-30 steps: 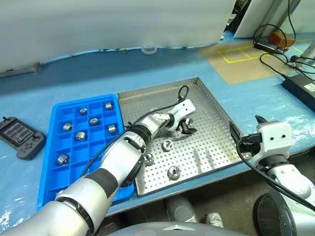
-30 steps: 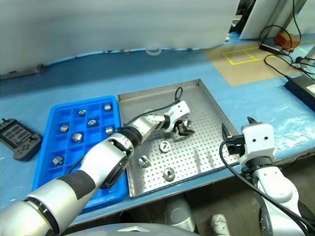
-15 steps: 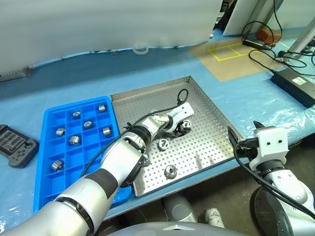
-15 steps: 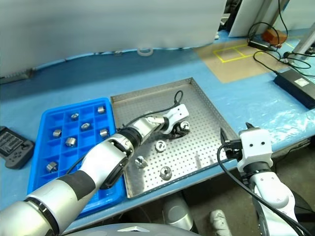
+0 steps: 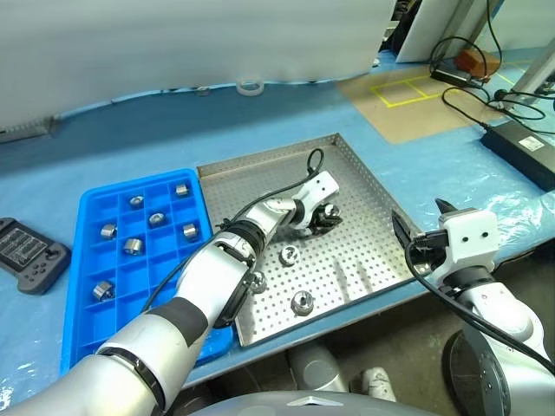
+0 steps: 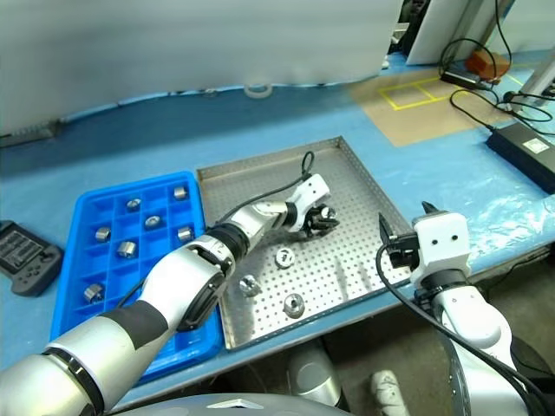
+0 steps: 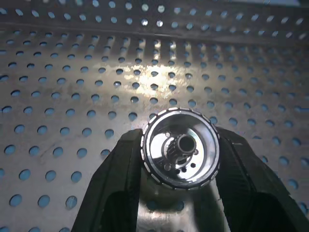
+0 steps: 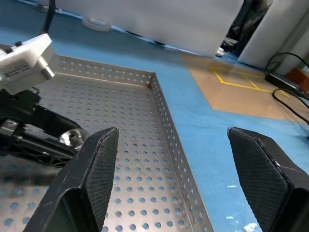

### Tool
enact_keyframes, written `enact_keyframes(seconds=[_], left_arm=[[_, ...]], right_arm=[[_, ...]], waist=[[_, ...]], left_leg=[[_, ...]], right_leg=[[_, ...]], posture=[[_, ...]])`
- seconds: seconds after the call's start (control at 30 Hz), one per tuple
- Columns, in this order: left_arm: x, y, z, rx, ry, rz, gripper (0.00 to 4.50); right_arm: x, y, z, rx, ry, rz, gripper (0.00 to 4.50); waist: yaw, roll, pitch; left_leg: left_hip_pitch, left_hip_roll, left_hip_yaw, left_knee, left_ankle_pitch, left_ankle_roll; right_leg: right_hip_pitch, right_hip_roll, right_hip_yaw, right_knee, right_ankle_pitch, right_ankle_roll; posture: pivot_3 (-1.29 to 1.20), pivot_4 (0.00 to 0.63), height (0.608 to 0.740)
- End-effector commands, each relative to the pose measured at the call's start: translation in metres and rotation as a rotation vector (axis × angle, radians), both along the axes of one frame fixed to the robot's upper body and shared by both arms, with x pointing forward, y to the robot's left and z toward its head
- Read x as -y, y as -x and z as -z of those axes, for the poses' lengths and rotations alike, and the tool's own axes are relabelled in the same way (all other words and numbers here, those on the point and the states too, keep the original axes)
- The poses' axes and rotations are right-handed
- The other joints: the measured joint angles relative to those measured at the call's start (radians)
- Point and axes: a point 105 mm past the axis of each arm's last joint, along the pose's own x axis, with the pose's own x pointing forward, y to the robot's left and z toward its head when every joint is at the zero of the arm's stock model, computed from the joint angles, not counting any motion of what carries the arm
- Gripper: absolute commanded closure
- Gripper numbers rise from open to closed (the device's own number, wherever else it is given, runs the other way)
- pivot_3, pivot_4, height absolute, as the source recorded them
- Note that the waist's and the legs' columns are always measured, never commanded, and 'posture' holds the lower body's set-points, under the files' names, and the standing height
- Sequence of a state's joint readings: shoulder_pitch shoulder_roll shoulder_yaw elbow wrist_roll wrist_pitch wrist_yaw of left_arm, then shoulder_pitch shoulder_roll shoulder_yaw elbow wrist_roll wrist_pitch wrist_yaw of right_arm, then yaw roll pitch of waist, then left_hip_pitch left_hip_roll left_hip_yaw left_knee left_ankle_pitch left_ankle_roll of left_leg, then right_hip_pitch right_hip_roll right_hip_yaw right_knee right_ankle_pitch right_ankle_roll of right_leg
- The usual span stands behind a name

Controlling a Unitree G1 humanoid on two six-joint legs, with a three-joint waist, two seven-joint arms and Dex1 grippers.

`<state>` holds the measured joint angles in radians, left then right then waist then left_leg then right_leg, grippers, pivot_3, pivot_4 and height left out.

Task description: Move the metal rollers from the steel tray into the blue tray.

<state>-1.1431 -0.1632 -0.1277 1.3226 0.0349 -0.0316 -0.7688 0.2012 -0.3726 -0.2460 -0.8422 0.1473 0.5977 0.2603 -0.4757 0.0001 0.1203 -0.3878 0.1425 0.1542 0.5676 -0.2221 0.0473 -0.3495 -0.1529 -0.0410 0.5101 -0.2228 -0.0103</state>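
The steel tray (image 5: 368,195) lies in the middle of the blue-covered table. Above its centre my left gripper (image 5: 325,217) is shut on a metal roller (image 7: 179,147), which sits between the two black fingers on the perforated floor. Three more metal rollers (image 5: 289,255) (image 5: 256,279) (image 5: 301,302) lie loose nearer the tray's front. The blue tray (image 5: 87,208) rests to the left of the steel tray, with several rollers (image 5: 132,245) in its compartments. My right gripper (image 5: 421,221) stands open beside the steel tray's right rim, nothing between its fingers.
A black handheld remote (image 5: 30,251) lies left of the blue tray. A white tape ring (image 5: 251,87) sits at the back of the table. Cables and a black box (image 5: 520,147) lie at the far right, beside a brown patch with yellow lines (image 5: 416,95).
My left gripper has shut on the roller it was straddling. The right arm has stayed put; the camera view has shifted.
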Motion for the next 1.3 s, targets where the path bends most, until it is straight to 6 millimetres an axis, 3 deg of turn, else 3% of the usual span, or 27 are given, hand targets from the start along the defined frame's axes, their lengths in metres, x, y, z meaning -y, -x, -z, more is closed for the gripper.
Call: enact_keyframes(seconds=[0.03,0.2,0.27,0.4,0.53,0.6,0.63,0.73,0.8,0.87,1.0,1.1,1.17,1.3], left_arm=[[0.033,0.01,-0.062,0.027,0.214,0.134,2.74],[-0.029,-0.018,-0.071,0.14,0.199,0.062,2.74],[-0.047,-0.019,-0.079,0.173,0.22,0.072,2.74],[-0.11,-0.015,-0.107,0.242,0.276,0.028,2.74],[-0.16,0.01,-0.114,0.253,0.241,-0.034,2.74],[-0.175,0.027,-0.115,0.239,0.232,-0.051,2.74],[-0.184,0.037,-0.114,0.225,0.227,-0.064,2.74],[-0.204,0.063,-0.105,0.183,0.194,-0.104,2.74],[-0.221,0.087,-0.089,0.148,0.136,-0.14,2.74],[-0.232,0.107,-0.076,0.114,0.088,-0.171,2.74],[-0.239,0.133,-0.061,0.073,0.07,-0.224,2.74],[-0.238,0.144,-0.05,0.041,0.066,-0.26,2.74],[-0.237,0.149,-0.044,0.022,0.07,-0.27,2.74],[-0.241,0.14,-0.037,0.056,0.055,-0.361,2.74]], right_arm=[[-0.005,0.002,-0.008,0.0,-0.012,-0.1,0.74],[-0.001,-0.017,-0.02,0.007,-0.007,-0.188,0.74],[-0.004,-0.026,-0.025,0.014,-0.017,-0.228,0.74],[-0.031,-0.048,-0.027,-0.009,-0.005,-0.414,0.74],[-0.056,-0.065,-0.032,-0.013,0.001,-0.571,0.74],[-0.066,-0.071,-0.032,-0.021,0.006,-0.638,0.74],[-0.074,-0.073,-0.031,-0.03,0.008,-0.682,0.74],[-0.092,-0.078,-0.027,-0.051,0.019,-0.785,0.74],[-0.108,-0.081,-0.024,-0.057,0.031,-0.86,0.74],[-0.12,-0.082,-0.022,-0.063,0.036,-0.92,0.74],[-0.134,-0.082,-0.018,-0.077,0.041,-0.997,0.74],[-0.142,-0.081,-0.013,-0.089,0.052,-1.036,0.74],[-0.145,-0.081,-0.012,-0.093,0.062,-1.052,0.74],[-0.148,-0.084,-0.011,-0.089,0.07,-1.06,0.74]], waist=[[0.007,0.0,0.001],[0.029,0.0,0.002],[0.028,0.0,0.003],[0.066,-0.002,0.009],[0.155,-0.001,0.011],[0.224,-0.002,0.012],[0.257,-0.003,0.012],[0.371,-0.003,0.013],[0.432,-0.003,0.013],[0.482,-0.004,0.013],[0.568,-0.007,0.017],[0.604,-0.012,0.02],[0.612,-0.013,0.022],[0.625,-0.017,0.023]], left_leg=[[0.0,0.0,-0.001,0.0,0.0,0.0],[-0.001,-0.005,-0.005,0.001,-0.001,0.003],[-0.001,-0.005,-0.005,0.003,-0.001,0.003],[-0.002,-0.003,-0.007,0.003,0.0,0.002],[-0.002,0.005,-0.007,0.005,0.002,0.002],[-0.001,0.006,-0.007,0.005,0.002,0.002],[-0.001,0.006,-0.008,0.006,0.002,0.002],[0.001,0.007,-0.008,0.003,0.003,0.001],[0.001,0.007,-0.007,0.003,0.006,-0.004],[0.003,0.006,-0.006,0.002,0.006,-0.005],[0.005,0.002,-0.007,0.0,0.009,-0.01],[0.011,0.001,-0.007,-0.003,0.009,-0.013],[0.015,0.004,-0.007,-0.008,0.012,-0.019],[0.023,0.01,-0.006,-0.028,0.027,-0.034]], right_leg=[[0.001,-0.001,-0.001,0.0,0.0,0.0],[0.004,-0.008,-0.008,0.001,0.0,0.0],[0.004,-0.008,-0.01,0.002,0.0,0.0],[0.003,-0.009,-0.014,0.008,0.0,-0.001],[0.0,-0.007,-0.021,0.012,0.001,-0.002],[-0.001,-0.008,-0.021,0.021,0.001,-0.004],[-0.003,-0.008,-0.02,0.028,-0.005,-0.013],[-0.004,-0.007,-0.017,0.03,-0.008,-0.019],[-0.005,-0.002,-0.014,0.033,-0.013,-0.029],[-0.006,-0.001,-0.012,0.038,-0.017,-0.042],[-0.004,0.0,-0.011,0.038,-0.019,-0.044],[0.001,0.0,-0.009,0.036,-0.019,-0.044],[0.003,0.004,-0.005,0.034,-0.019,-0.043],[-0.001,0.012,0.015,0.034,-0.022,-0.031]], posture=[[-0.62,0.15,0.74],[-0.51,0.15,0.74],[-0.43,0.15,0.74],[-0.29,0.15,0.74],[-0.14,0.15,0.74],[-0.07,0.15,0.74],[-0.03,0.15,0.74],[0.04,0.15,0.74],[0.1,0.15,0.74],[0.15,0.15,0.74],[0.21,0.15,0.74],[0.25,0.15,0.74],[0.26,0.15,0.74],[0.26,0.15,0.74]])
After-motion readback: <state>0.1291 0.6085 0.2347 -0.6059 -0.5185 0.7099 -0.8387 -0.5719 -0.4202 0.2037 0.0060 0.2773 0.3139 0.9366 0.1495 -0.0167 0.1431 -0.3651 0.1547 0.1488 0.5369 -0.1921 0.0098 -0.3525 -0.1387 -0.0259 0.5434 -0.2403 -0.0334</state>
